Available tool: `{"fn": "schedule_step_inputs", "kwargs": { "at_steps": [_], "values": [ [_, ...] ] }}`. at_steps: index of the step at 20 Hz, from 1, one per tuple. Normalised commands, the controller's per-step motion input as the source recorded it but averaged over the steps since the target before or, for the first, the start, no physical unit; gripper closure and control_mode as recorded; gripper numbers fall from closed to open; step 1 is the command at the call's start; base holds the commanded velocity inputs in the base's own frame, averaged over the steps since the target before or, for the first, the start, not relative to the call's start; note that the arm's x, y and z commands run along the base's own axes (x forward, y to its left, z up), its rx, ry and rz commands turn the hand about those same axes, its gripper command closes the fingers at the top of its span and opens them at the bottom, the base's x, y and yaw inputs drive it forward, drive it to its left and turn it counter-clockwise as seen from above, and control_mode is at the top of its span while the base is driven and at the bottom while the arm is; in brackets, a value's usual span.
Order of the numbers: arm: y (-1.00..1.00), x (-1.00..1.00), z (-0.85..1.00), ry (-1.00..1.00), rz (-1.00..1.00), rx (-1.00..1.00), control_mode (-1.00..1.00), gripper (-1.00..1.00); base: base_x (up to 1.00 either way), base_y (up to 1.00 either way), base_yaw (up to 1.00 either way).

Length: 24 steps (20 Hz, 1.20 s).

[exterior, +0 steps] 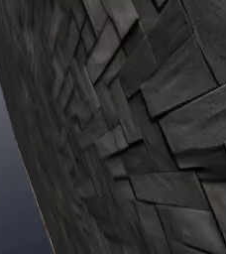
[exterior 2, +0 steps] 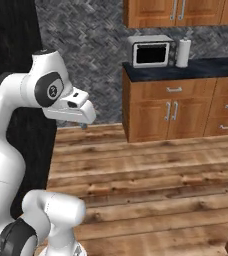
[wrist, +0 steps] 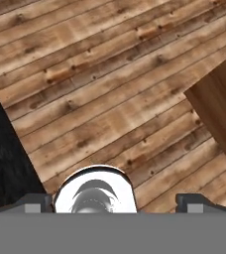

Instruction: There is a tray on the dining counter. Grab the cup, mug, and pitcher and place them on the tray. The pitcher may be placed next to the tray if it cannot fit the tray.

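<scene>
Dining counter (wrist: 219, 109) corner beside plank floor (wrist: 110, 74); pincer (wrist: 113, 203) tips spread wide.

Wood floor (exterior 2: 156, 170), wooden cabinets (exterior 2: 171, 110)

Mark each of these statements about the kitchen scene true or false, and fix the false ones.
1. A microwave sits on the dark counter. True.
2. A paper towel roll stands left of the microwave. False: it stands right of it.
3. The floor is wooden planks. True.
4. The gripper holds a green cup. False: nothing is between its fingertips.
5. The cabinets under the counter are white. False: they are brown wood.
</scene>
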Motion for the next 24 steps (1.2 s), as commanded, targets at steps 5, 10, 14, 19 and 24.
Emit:
{"fn": "schedule_step_inputs", "kwargs": {
  "at_steps": [5,10,14,19,24],
  "values": [
    [0.0,0.0,0.0,0.0,0.0,0.0,1.0,-1.0,1.0,0.23,-0.38],
    [0.0,0.0,0.0,0.0,0.0,0.0,1.0,-1.0,1.0,0.25,-0.43],
    [0.0,0.0,0.0,0.0,0.0,0.0,1.0,-1.0,1.0,0.31,-0.5],
    [0.0,0.0,0.0,0.0,0.0,0.0,1.0,-1.0,1.0,0.28,-0.55],
    [0.0,0.0,0.0,0.0,0.0,0.0,1.0,-1.0,0.98,0.39,-0.58]
  ]
}}
